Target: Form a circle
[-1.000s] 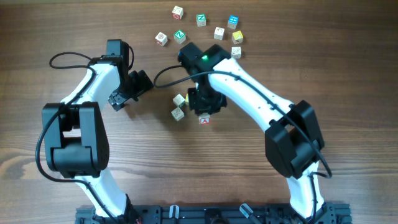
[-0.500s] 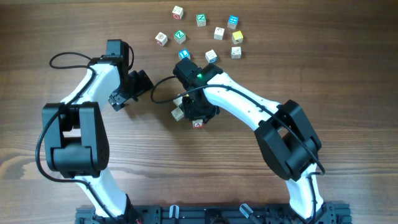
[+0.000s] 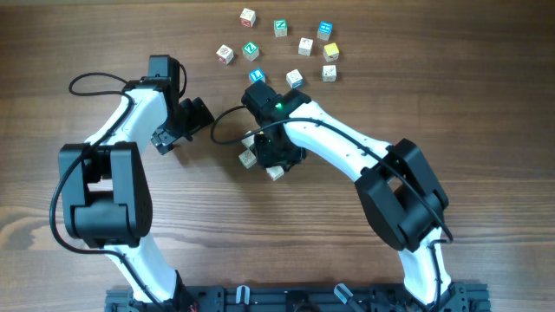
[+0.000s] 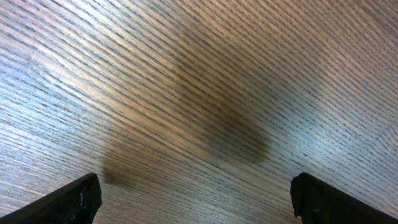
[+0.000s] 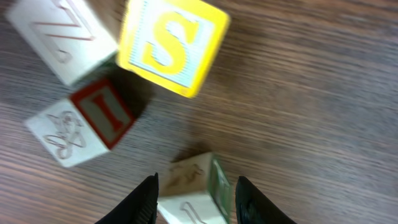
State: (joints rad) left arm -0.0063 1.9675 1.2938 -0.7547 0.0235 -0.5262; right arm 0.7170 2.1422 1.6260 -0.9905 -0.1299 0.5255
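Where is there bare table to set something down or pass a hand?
Free: the top left corner of the table, the far right beyond the right arm, and the bottom centre between it and the left arm. Crowded: the scattered cubes along the top edge, and the cube cluster at the right tool.

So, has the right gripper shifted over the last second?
Yes. Overhead, the right gripper has slid toward the cream cube, which stayed put.

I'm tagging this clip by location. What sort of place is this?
Probably a robotics lab bench: two white robot arms mounted on a black rail, a wooden table, and small letter cubes on it.
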